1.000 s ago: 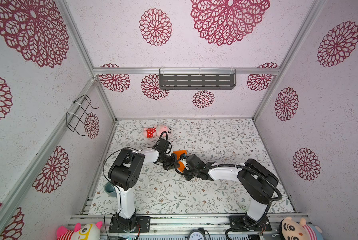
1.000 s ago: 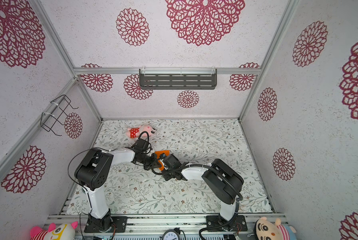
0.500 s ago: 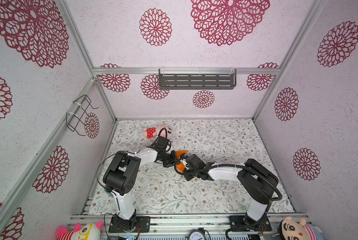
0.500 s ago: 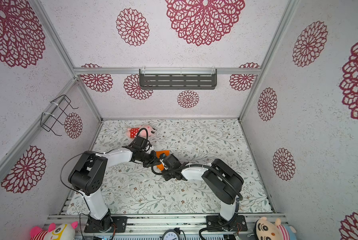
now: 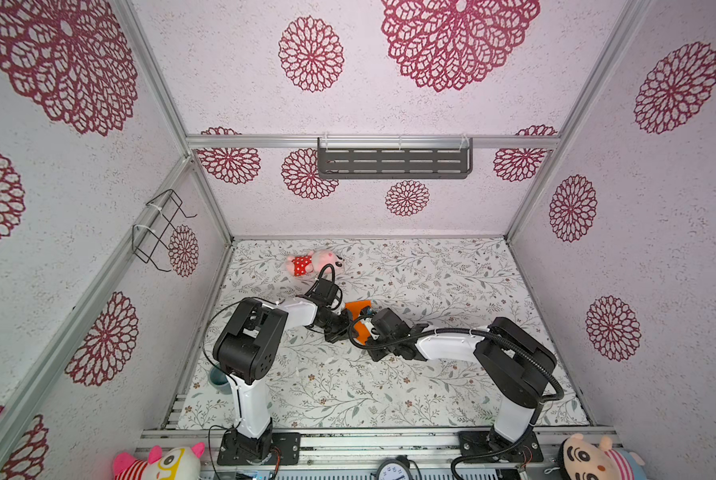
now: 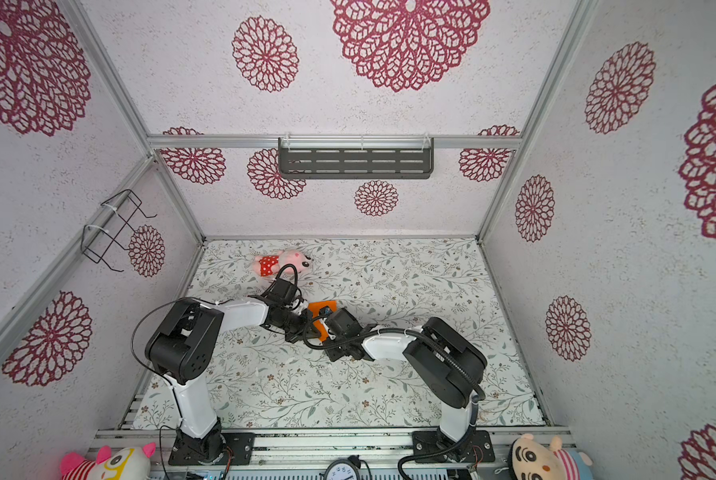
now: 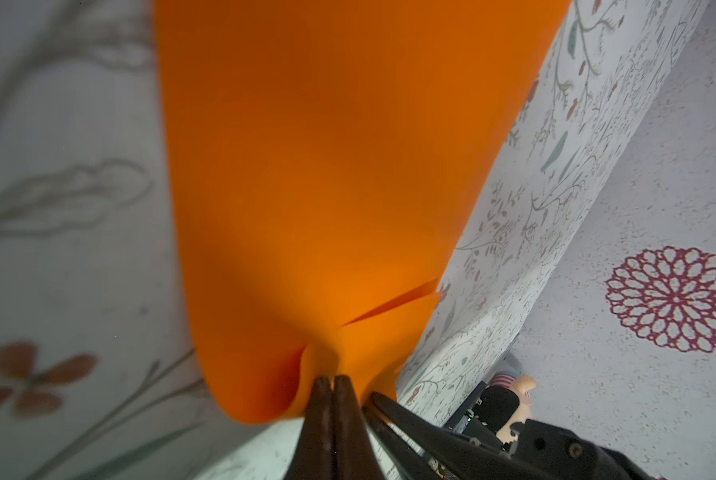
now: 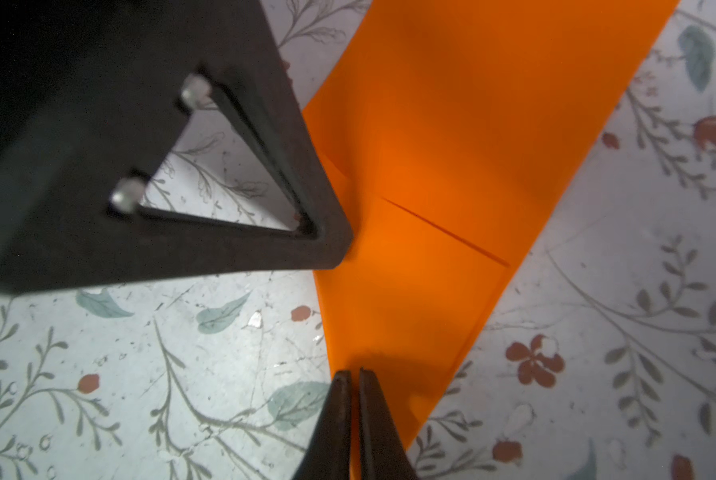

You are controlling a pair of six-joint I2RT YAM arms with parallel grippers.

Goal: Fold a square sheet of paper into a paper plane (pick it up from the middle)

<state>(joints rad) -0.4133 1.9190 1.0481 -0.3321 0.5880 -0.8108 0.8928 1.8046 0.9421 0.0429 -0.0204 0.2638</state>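
Observation:
The orange square sheet of paper is folded into a long narrow strip with overlapping flaps and lies mid-table in both top views. My left gripper is shut on a bunched edge of the paper. My right gripper is shut on the paper's narrow end, right beside the left one. Seen from above, the left gripper and the right gripper meet at the sheet. The left gripper's black fingers touch the paper's side edge.
A pink plush toy with red dotted shorts lies behind the left arm. A teal cup stands by the left arm's base. A grey shelf and a wire basket hang on the walls. Plush toys sit at the front rail.
The left arm's elbow dipped toward the front and came partly back. Both grippers stayed together at the orange paper.

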